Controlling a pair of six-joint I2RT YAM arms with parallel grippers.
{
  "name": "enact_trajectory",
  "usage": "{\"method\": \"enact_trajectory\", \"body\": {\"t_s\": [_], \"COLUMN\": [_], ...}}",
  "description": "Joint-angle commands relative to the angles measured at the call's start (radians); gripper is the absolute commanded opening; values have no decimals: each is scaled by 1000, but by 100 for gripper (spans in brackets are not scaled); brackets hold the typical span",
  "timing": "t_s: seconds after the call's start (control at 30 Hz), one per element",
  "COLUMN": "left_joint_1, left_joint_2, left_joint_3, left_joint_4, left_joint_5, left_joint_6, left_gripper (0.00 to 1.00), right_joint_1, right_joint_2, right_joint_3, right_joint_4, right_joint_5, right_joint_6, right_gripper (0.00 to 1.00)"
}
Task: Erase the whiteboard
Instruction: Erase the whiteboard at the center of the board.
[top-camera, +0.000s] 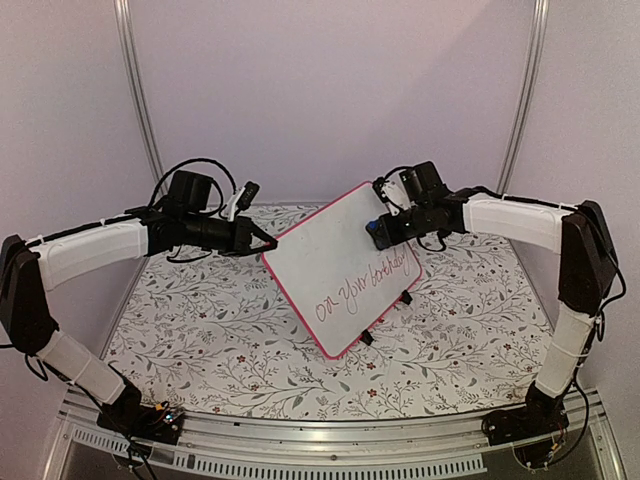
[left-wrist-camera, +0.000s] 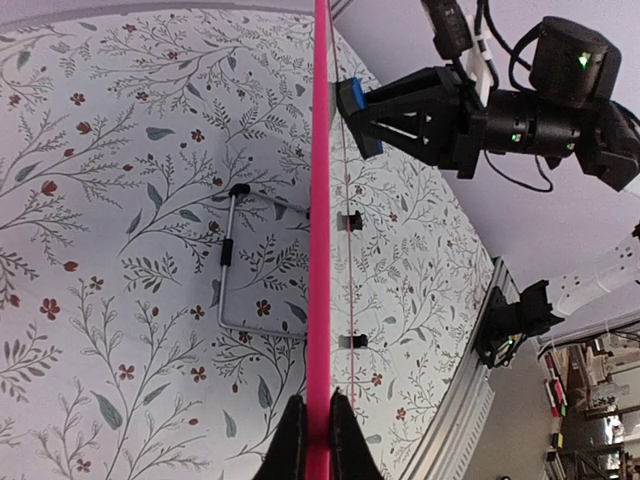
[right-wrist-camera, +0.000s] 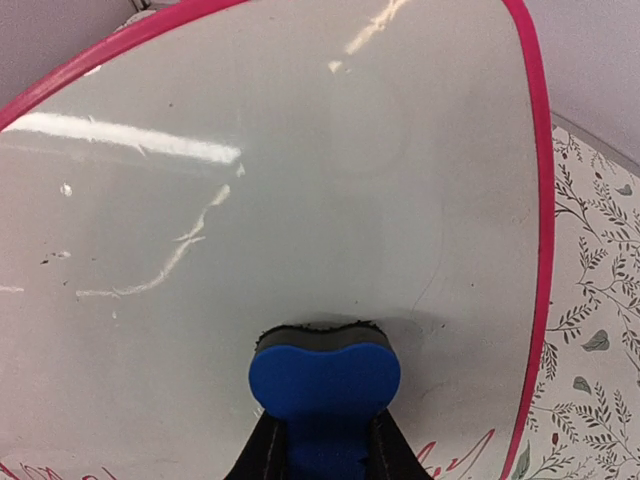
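- We see a table cover (top-camera: 200, 340) with grey leaves and small red flowers.
- At its near edge runs a slotted metal rail (top-camera: 330, 432).

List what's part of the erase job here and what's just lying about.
In the job:
- whiteboard, clamped at its edge by the left gripper
- blue eraser in the right gripper, against the board
- writing, not yet wiped

Just there:
- floral table cover
- bent wire bracket behind the board, maybe its stand
- front rail
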Motion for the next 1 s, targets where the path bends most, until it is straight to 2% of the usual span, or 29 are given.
{"method": "enact_trajectory", "body": {"t_s": [0.0, 0.2, 0.57, 0.77, 0.97], "left_joint_1": [-2, -2, -3, -3, -2], "left_joint_2": [-26, -25, -25, -26, -25], "left_joint_3": [-2, -3, -4, -4, -4], "left_joint_4": [30, 31, 32, 32, 32], "left_joint_5": [48, 50, 48, 46, 43], "left_joint_6": [44, 41, 42, 43, 41], "left_gripper": [0, 0, 0, 0, 0], "right_joint_1": [-1, 0, -1, 0, 3], "right_joint_2": [-20, -67, -110, -129, -194], "right_joint_3": [-113, -231, -337, -339, -264], "right_joint_4": [-25, 4, 33, 32, 0], "right_joint_5": [-29, -47, -77, -65, -26], "right_joint_6": [3, 22, 53, 58, 49], "right_gripper": [0, 0, 0, 0, 0]}}
